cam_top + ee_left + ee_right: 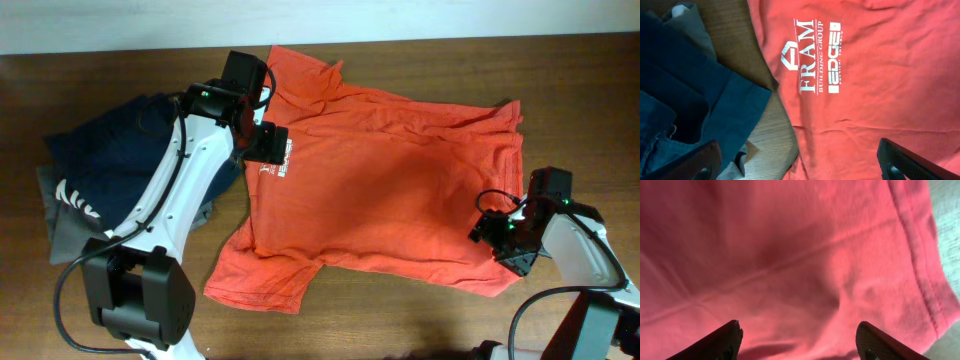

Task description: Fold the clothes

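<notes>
The orange-red T-shirt (390,190) lies spread on the table, neck to the left, hem to the right, with white chest logo text (815,55). My left gripper (262,148) hovers over the shirt's chest near the logo; its jaws (800,165) are open wide and empty above the shirt's edge. My right gripper (492,232) is over the shirt's lower right corner by the hem (925,280); its jaws (800,342) are open and empty just above the fabric.
A navy blue garment (110,150) with white lettering lies at the left on a grey folded garment (65,225); both show in the left wrist view (695,100). Bare wooden table (400,310) runs along the front.
</notes>
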`<state>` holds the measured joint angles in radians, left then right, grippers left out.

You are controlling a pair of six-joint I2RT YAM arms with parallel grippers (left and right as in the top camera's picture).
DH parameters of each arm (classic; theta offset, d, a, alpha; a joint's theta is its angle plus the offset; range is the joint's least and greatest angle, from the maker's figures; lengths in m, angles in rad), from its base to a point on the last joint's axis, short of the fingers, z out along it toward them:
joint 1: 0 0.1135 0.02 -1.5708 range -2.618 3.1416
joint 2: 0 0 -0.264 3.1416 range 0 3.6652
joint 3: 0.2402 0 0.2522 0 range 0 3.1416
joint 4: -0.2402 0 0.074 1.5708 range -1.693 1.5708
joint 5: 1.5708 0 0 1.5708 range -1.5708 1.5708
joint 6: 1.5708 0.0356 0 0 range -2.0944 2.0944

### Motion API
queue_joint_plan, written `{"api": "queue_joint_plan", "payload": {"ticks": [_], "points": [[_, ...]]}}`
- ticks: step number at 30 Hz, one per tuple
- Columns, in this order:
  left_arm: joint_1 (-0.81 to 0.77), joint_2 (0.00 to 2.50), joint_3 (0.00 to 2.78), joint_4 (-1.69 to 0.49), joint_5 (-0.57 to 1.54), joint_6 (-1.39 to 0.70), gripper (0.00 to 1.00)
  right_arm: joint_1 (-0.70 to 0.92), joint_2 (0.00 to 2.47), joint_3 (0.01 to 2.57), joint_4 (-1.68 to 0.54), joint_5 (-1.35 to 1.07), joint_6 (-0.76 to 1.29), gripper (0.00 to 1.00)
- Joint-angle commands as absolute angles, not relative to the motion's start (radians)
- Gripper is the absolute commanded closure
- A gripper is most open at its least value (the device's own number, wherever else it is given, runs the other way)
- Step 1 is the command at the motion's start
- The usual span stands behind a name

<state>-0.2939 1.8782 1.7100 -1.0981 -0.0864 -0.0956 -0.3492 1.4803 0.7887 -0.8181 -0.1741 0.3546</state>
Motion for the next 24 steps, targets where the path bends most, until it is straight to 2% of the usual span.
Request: {"api": "queue_joint_plan", "payload": {"ticks": [1, 11, 15, 21, 22, 24], "points": [[-0.287, 1.882, 1.702, -1.098, -0.098, -0.104, 0.01, -0.351, 1.478, 0.783, -0.843, -0.181, 0.377, 0.22], [-0.287, 1.882, 1.702, -1.167, -0.098, -0.104, 0.01, -0.485, 1.478, 0.748, -0.909, -0.240, 0.400, 0.20], [-0.287, 1.882, 1.702, -1.190, -0.098, -0.104, 0.01, -0.490, 1.478, 0.690, -0.907, -0.286, 0.397, 0.21], [-0.287, 1.882, 1.702, -1.202, -0.098, -0.096, 0.01, -0.489, 1.478, 0.578, -0.775, -0.329, 0.410, 0.23], [-0.287, 1.882, 1.702, -1.202, -0.098, -0.088, 0.01, -0.490, 1.478, 0.566, -0.749, -0.329, 0.409, 0.27], [-0.287, 1.882, 1.702, -1.202, -0.098, -0.081, 0.01, -0.490, 1.478, 0.555, -0.704, -0.301, 0.410, 0.43]]}}
